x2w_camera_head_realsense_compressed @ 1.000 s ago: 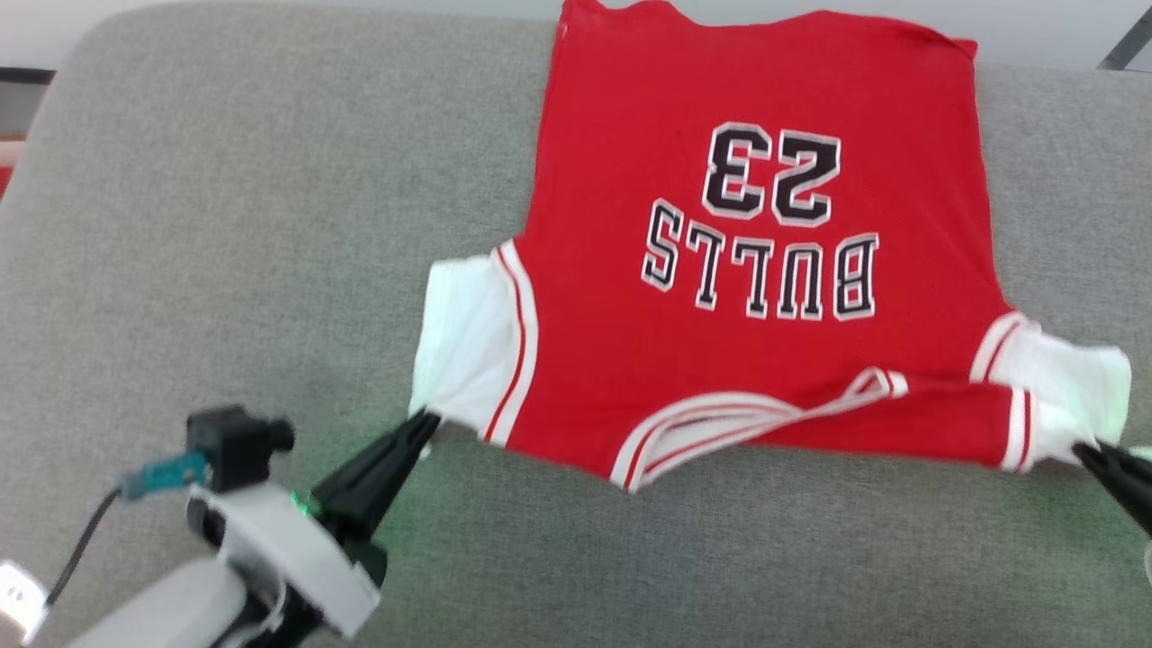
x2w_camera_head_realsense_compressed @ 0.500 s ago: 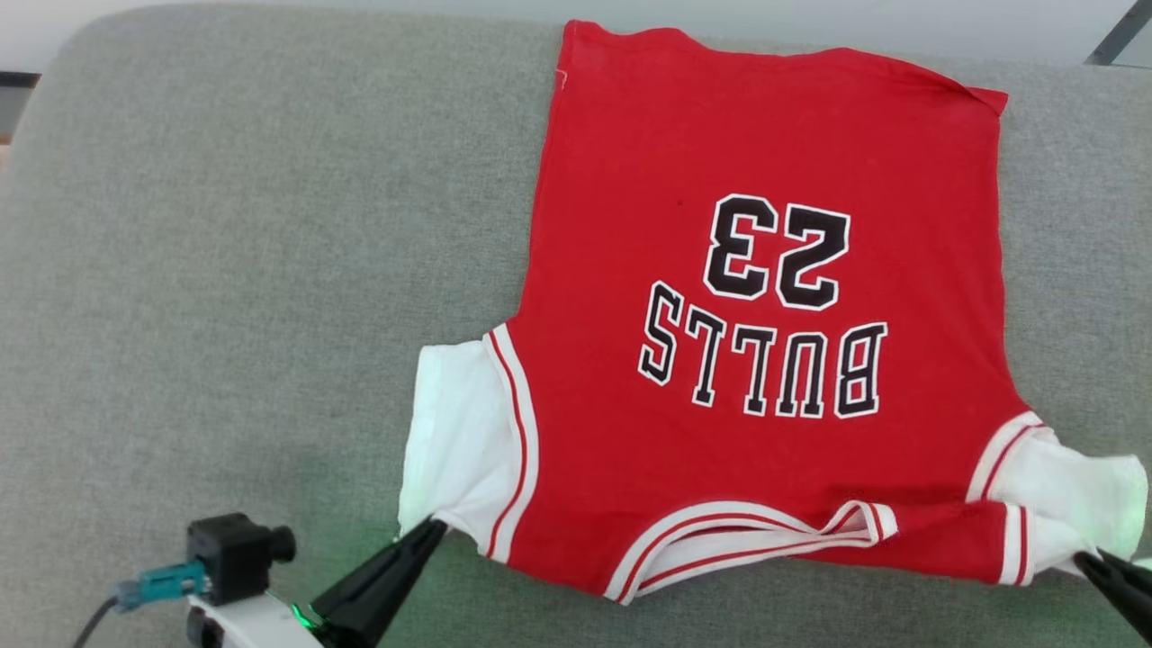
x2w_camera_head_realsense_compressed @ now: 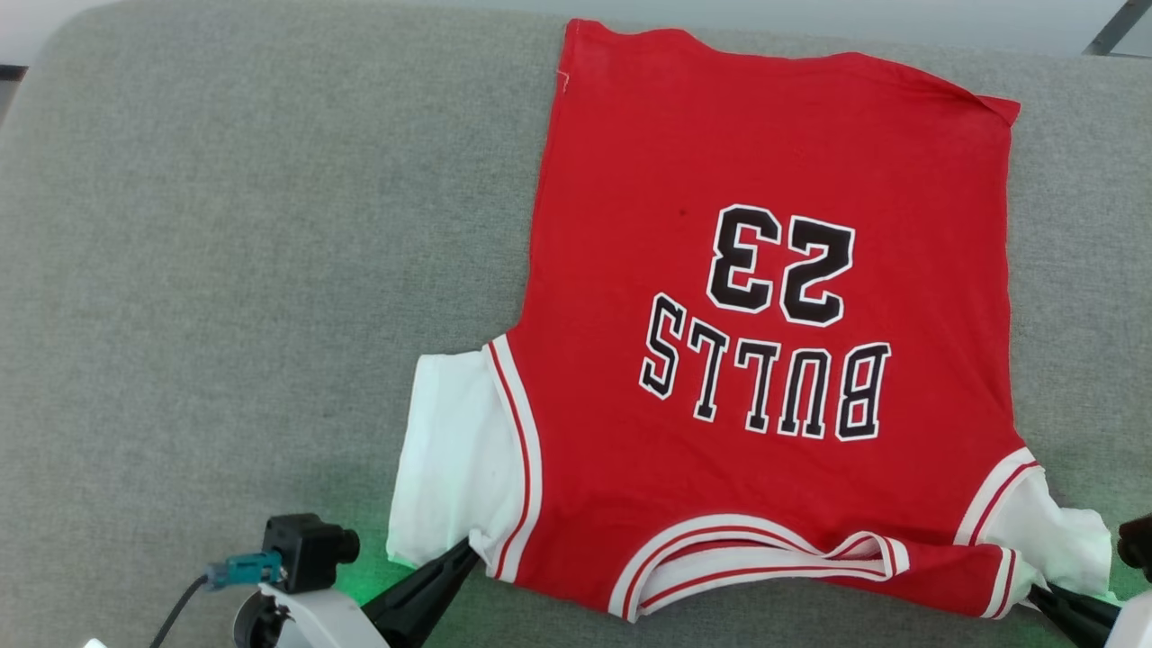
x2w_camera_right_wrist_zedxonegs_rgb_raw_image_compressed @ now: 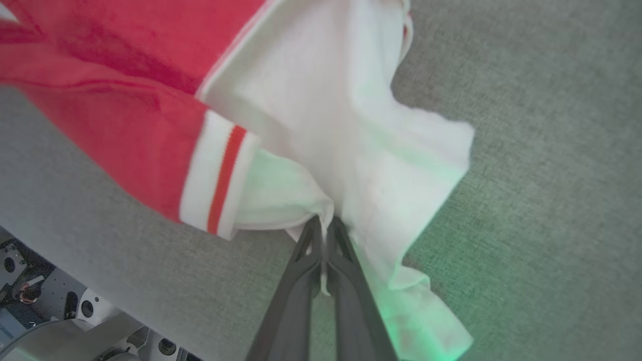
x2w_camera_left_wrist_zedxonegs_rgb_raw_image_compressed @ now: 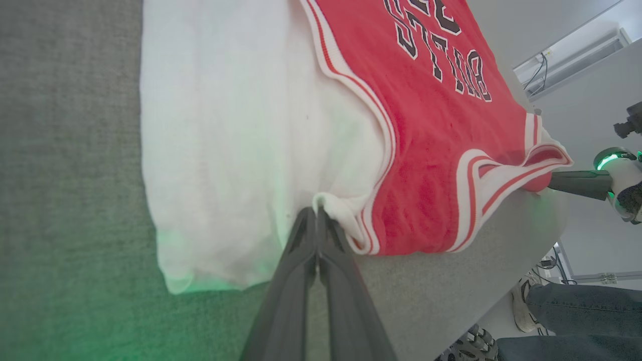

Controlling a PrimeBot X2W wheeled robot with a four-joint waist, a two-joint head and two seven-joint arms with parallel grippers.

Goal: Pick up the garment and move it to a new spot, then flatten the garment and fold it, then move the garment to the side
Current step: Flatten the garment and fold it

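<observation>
The jersey [x2w_camera_head_realsense_compressed: 765, 360] lies face up and mostly flat on the grey cushion [x2w_camera_head_realsense_compressed: 225, 270], right of centre in the head view. Its hem points toward 12 o'clock, its collar toward 6 o'clock, and the lettering reads upside down. The left gripper [x2w_camera_head_realsense_compressed: 468, 547], at 7 o'clock, has its fingers pressed together on the white sleeve's edge beside the striped trim; the right gripper [x2w_camera_head_realsense_compressed: 1035, 589], at 4 o'clock, is likewise clamped on a bunched fold of the other, wrinkled white sleeve.
</observation>
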